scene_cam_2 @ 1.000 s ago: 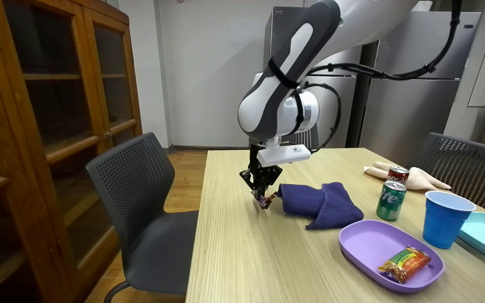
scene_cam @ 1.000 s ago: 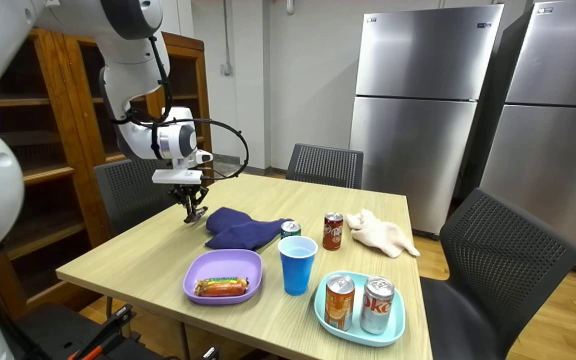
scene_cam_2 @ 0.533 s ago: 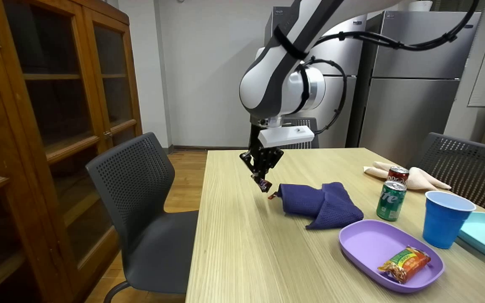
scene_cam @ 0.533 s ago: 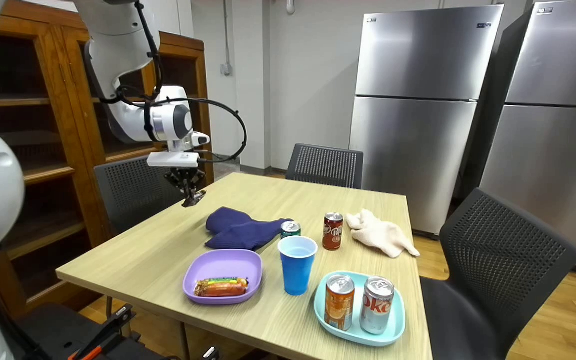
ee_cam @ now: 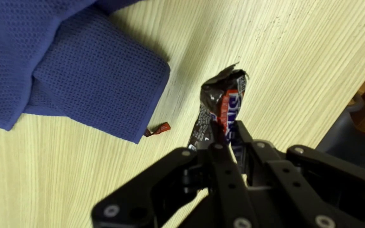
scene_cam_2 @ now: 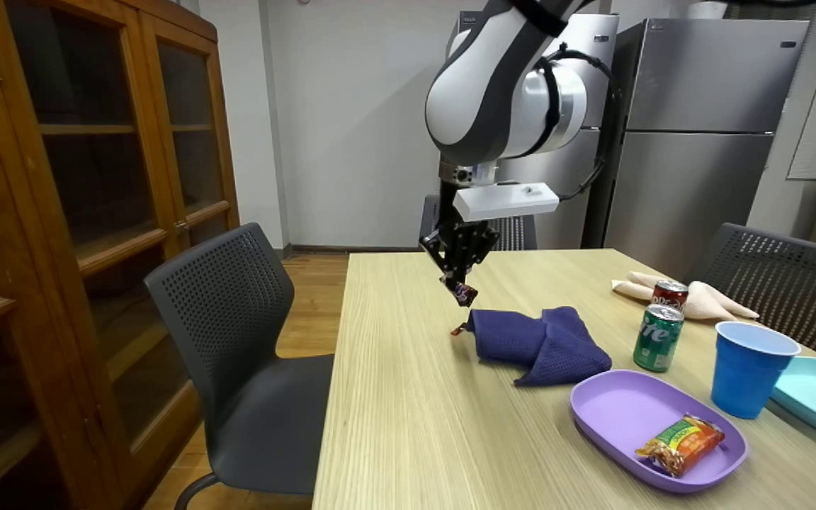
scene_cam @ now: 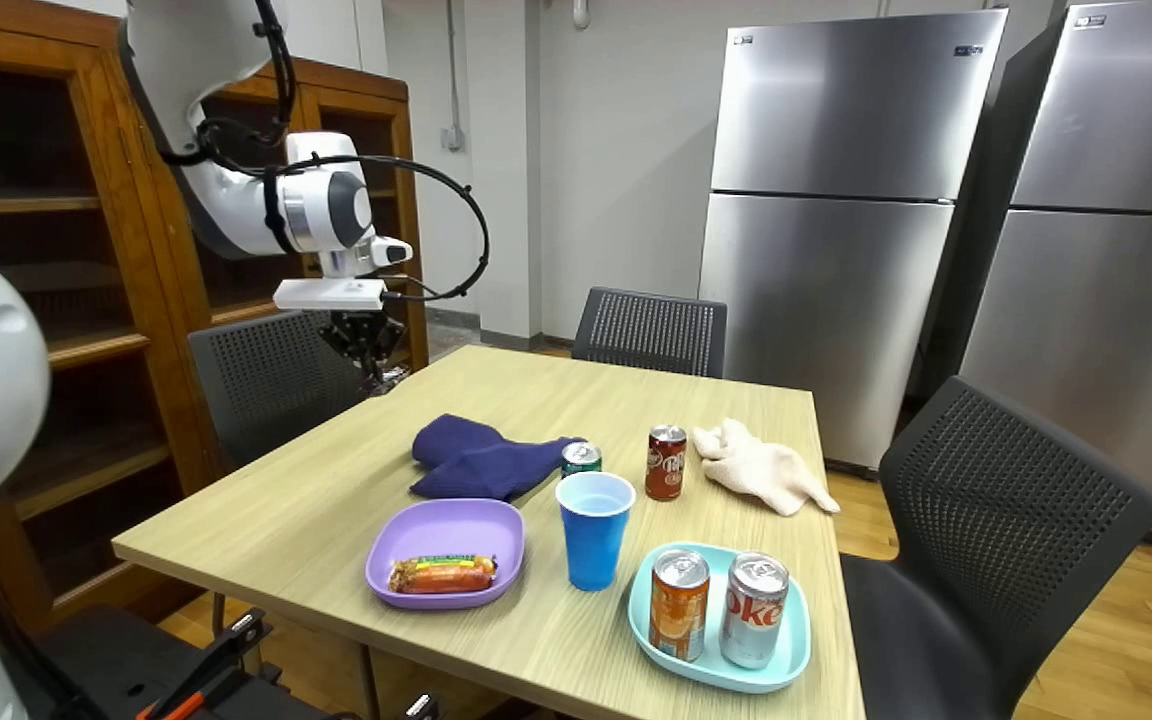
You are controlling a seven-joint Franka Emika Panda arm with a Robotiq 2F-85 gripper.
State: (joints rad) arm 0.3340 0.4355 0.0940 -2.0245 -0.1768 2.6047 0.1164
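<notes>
My gripper [ee_cam: 226, 131] is shut on a crumpled dark brown wrapper [ee_cam: 214, 95] with a red and blue label. It holds the wrapper above the table [ee_cam: 284, 79]; the wrapper also shows under the fingers in an exterior view [scene_cam_2: 464, 292]. A folded dark blue cloth [ee_cam: 106, 72] lies on the table beside and below the gripper. A small red wrapper end [ee_cam: 160, 129] sticks out from under the cloth's edge; the rest of it is hidden. In an exterior view the gripper [scene_cam: 374, 370] is near the table's far left edge.
A purple plate [scene_cam: 446, 522] holds an orange-red snack packet [scene_cam: 443, 574]. Nearby are a blue cup [scene_cam: 594, 540], a green can [scene_cam_2: 658, 338], a dark red can [scene_cam: 665, 465] and a cream cloth [scene_cam: 761, 470]. A light blue tray [scene_cam: 796, 655] holds two cans. Chairs surround the table.
My gripper has lifted the dark wrapper up from the table by the blue cloth and moved it slightly further away. The red wrapper end by the cloth has come into sight.
</notes>
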